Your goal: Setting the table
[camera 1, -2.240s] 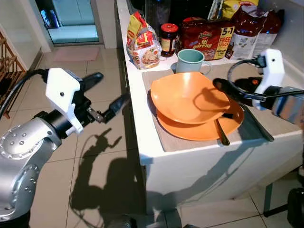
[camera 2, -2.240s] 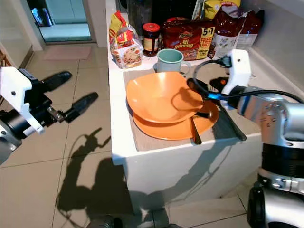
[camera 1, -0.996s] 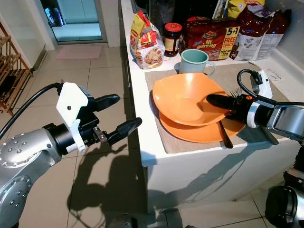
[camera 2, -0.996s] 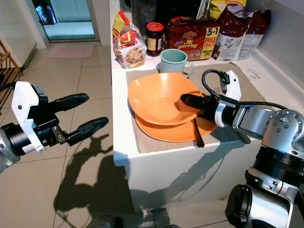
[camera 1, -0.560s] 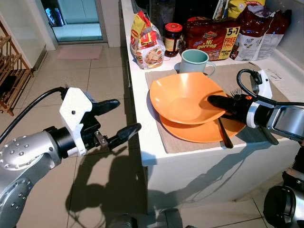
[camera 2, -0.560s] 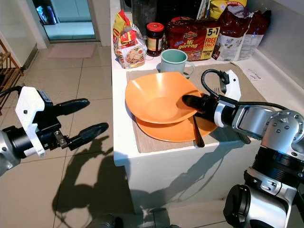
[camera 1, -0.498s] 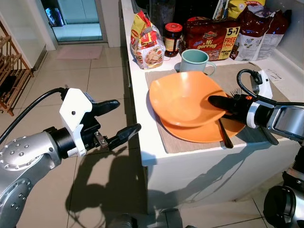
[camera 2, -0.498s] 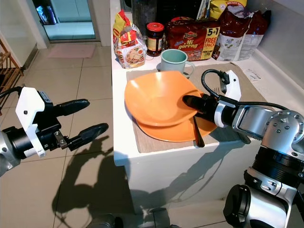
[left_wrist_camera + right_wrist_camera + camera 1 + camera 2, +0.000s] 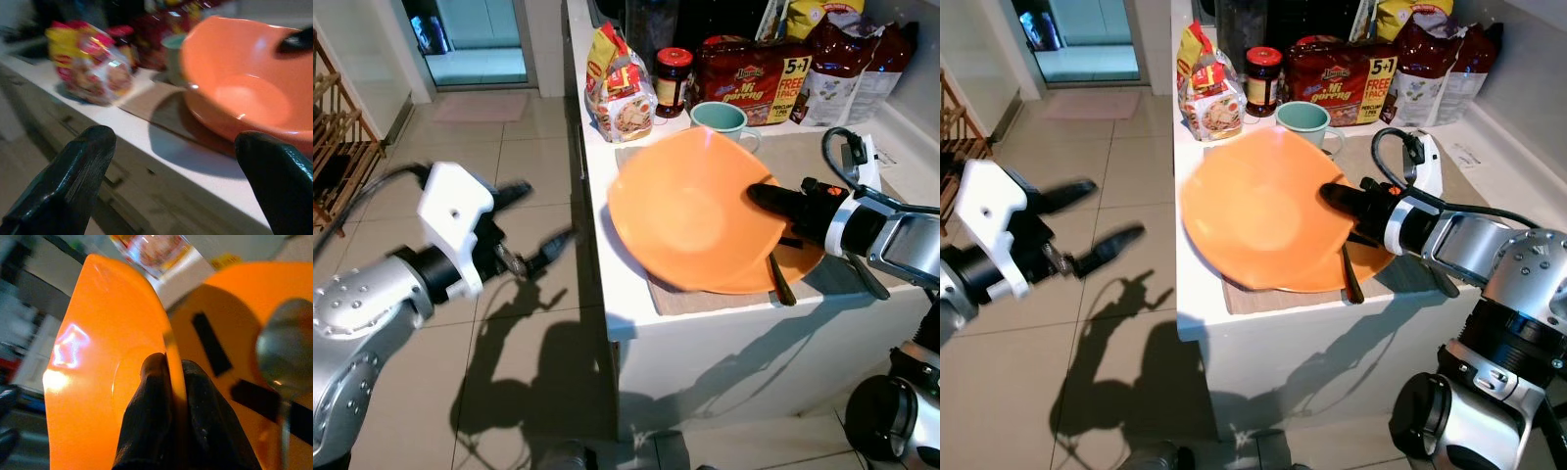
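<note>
The right gripper (image 9: 1356, 211) pinched the rim of the deep orange plastic bowl (image 9: 1258, 211), tilted steeply above the flat orange plate (image 9: 798, 259) on the counter. The left gripper (image 9: 540, 230) hung open, empty, beside the counter. A one-edge grip risked slippage.

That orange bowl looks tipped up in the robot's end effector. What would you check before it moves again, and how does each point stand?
1. Right end effector pinching the orange bowl at its rim: ok.
2. Bowl level: not ok, it is tilted steeply toward the counter's edge.
3. Orange plate resting on the placemat: ok.
4. Spoon lying on the plate: ok.
5. Left end effector open, over the floor beside the counter: ok.
6. Teal mug apart from the bowl: cannot tell, the raised rim overlaps it.
</note>
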`<state>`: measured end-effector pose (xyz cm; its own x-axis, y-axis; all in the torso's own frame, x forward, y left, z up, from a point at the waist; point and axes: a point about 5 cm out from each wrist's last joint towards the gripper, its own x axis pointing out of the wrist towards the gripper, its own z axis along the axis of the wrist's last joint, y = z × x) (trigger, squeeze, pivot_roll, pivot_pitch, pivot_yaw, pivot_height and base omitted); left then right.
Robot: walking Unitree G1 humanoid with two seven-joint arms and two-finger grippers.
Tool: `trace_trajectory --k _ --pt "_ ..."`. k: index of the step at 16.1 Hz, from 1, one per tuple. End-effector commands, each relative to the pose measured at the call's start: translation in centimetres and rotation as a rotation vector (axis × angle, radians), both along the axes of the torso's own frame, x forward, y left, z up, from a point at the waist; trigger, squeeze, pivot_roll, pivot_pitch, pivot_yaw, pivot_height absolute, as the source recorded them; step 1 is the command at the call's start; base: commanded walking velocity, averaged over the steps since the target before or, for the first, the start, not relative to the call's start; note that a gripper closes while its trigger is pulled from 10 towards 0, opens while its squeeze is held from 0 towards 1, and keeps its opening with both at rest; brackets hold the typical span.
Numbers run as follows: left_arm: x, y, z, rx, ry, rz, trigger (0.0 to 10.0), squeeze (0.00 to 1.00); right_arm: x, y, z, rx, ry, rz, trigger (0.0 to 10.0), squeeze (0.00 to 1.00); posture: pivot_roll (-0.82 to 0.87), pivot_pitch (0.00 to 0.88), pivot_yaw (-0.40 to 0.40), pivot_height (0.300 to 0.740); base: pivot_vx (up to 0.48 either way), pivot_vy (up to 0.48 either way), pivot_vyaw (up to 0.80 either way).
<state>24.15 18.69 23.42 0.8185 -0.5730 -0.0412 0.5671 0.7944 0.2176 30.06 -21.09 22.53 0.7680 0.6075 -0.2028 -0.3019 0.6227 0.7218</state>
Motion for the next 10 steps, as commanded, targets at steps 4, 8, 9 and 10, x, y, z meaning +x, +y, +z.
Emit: trace_trajectory --k 4,8,9,10 --pt "1.1 0.9 1.3 -0.06 -0.122 0.14 10.0 0.0 -0.7 -0.4 3.9 0.08 -0.246 0.003 0.0 0.0 0.07 0.037 -0.002 0.74 0.0 0.0 0.0" --pt "0.8 0.9 1.2 -0.043 -0.142 0.132 10.0 0.0 -2.4 -0.3 5.6 -0.031 -0.493 0.013 7.3 0.0 0.06 0.038 -0.002 0.74 0.0 0.0 0.0" --pt "0.6 0.9 1.3 -0.045 -0.156 0.115 10.0 0.0 -3.4 -0.1 6.6 -0.099 -0.602 0.041 10.0 0.0 0.07 0.036 -0.003 0.74 0.0 -0.48 0.0" --pt "0.5 0.8 1.3 -0.046 -0.159 0.106 10.0 0.0 -3.8 0.0 6.8 -0.128 -0.627 0.058 10.0 0.0 0.07 0.036 -0.003 0.74 0.0 -0.48 0.0"
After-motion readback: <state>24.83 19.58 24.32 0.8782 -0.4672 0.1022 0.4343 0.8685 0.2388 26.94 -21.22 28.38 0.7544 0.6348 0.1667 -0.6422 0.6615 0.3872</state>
